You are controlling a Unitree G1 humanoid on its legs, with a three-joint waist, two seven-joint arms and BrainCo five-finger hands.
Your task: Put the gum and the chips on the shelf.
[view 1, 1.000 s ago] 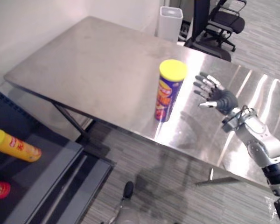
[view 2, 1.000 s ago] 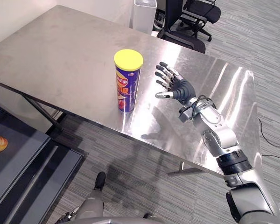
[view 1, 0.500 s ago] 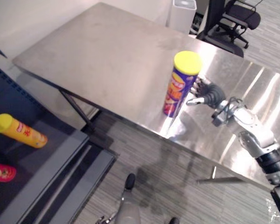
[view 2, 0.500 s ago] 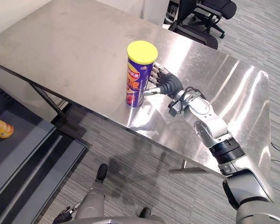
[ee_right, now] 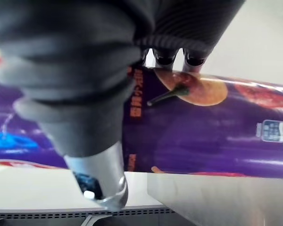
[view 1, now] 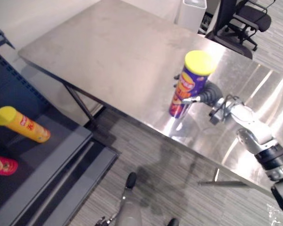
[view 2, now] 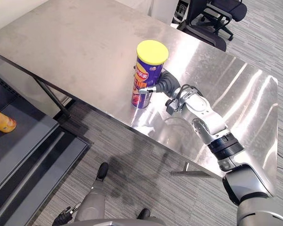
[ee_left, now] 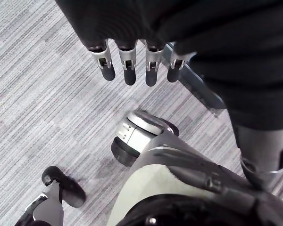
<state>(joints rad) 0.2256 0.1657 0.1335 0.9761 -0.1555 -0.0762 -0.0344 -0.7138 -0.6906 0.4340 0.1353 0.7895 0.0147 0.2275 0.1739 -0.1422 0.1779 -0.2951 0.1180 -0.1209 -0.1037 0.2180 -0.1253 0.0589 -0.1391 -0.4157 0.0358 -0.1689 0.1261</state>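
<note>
The chips can, purple with a yellow lid, stands upright on the steel bench, close to its near edge. The right hand has come in from the right and is wrapped round the can's lower half. Its fingers curl behind the far side, with two dark tips peeking out on the can's left, and its thumb lies across the near face. The can's base sits on the bench top.

Off to the left, lower down, is the dark shelf. A yellow canister stands upright there, with a red pack nearer. I cannot tell which of them is the gum.

The left hand hangs over the grey carpet, fingers straight and side by side, holding nothing. A white bin and an office chair stand beyond the bench's far edge.
</note>
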